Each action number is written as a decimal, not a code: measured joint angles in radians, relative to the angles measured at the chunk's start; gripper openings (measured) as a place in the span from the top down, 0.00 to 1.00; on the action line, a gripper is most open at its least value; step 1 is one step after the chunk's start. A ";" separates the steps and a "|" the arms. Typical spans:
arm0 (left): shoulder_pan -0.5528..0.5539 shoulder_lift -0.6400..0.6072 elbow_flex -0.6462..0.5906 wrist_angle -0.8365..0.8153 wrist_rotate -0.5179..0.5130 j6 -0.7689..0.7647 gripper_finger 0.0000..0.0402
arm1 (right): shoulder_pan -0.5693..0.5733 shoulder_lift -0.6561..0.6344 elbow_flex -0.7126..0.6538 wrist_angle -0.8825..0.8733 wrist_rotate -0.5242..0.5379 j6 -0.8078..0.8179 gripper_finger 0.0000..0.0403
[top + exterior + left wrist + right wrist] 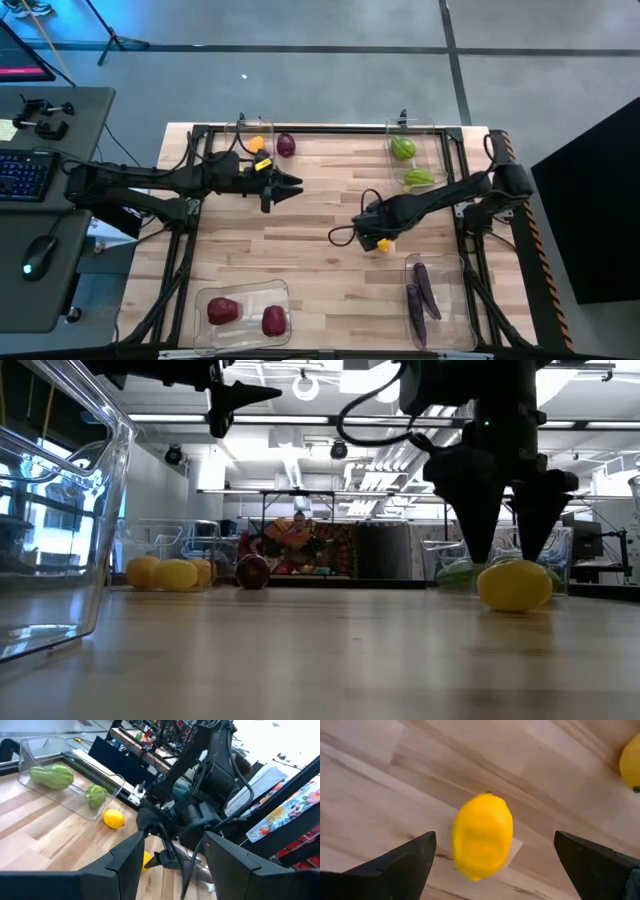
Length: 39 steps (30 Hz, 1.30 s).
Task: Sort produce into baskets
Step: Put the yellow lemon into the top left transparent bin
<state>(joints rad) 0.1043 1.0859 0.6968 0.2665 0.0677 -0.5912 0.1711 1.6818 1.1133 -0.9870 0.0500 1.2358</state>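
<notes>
Evidently the right gripper (492, 865), jaws spread wide and empty, straddles a yellow lemon (482, 835) on the bare table (300, 230) at mid-frame, so closing squarely comes next, while the left gripper (290, 187), half-open, waits upper left.

Ceiling lamps (300, 385) are glaring white in my low view, turning my arms into silhouettes. My right wrist view is blurring the lemon (482, 836), which is casting a soft shadow.
</notes>
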 joint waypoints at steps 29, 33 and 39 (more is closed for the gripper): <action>0.080 -0.073 -0.001 0.116 -0.009 -0.130 0.52 | -0.021 0.100 0.177 0.110 0.109 -0.130 0.71; 0.163 -0.208 0.000 0.282 -0.008 -0.122 0.52 | -0.061 0.097 0.266 0.283 0.233 -0.269 0.71; 0.204 -0.420 0.000 0.336 0.005 -0.070 0.52 | -0.171 0.128 0.286 0.818 0.234 -0.469 0.65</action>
<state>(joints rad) 0.3087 0.6654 0.6971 0.6022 0.0731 -0.6607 -0.0003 1.8100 1.3998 -0.1685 0.2842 0.7664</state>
